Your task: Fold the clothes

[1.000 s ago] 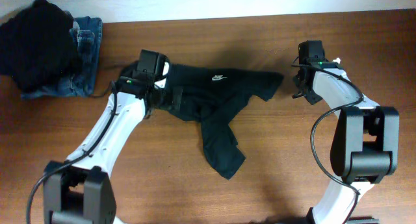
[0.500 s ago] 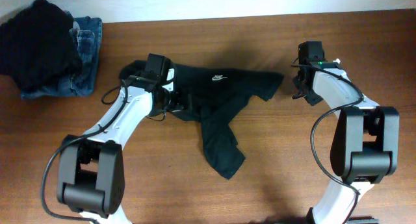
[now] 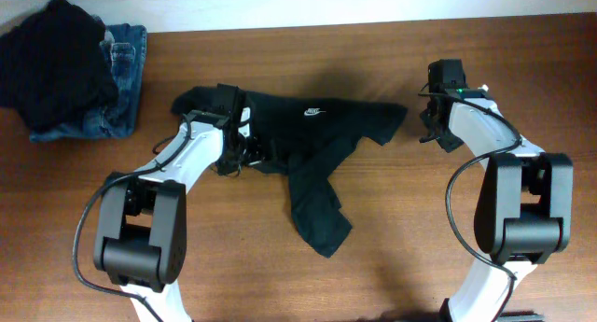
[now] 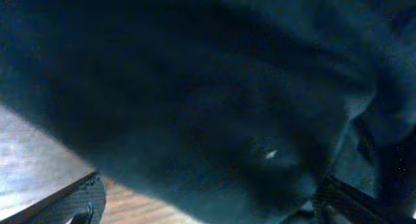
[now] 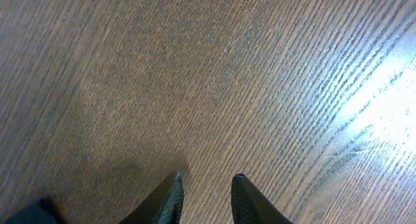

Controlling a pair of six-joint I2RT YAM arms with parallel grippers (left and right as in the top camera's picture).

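The dark, blackish-green T-shirt (image 3: 289,126) lies crumpled on the wooden table (image 3: 392,229), a little left of centre toward the far edge. It is not spread flat: its upper part runs sideways with a small white logo (image 3: 314,109) facing up, one sleeve points right, and a long bunched fold trails toward the near edge. The left gripper (image 3: 235,152) sits over the shirt's left end, pressed low onto the cloth. In the left wrist view its fingers (image 4: 81,198) stand at opposite sides of the picture, spread wide, with dark fabric filling nearly everything between and beyond them; nothing is pinched. The right gripper (image 3: 431,131) hangs near the tip of the right sleeve but apart from it, over bare wood. Its fingertips (image 5: 172,191) are a narrow gap apart, with only table grain between them, so it holds nothing. Well apart from the shirt, at the far left corner, blue jeans (image 3: 126,75) lie under a heap of black clothing (image 3: 51,61).
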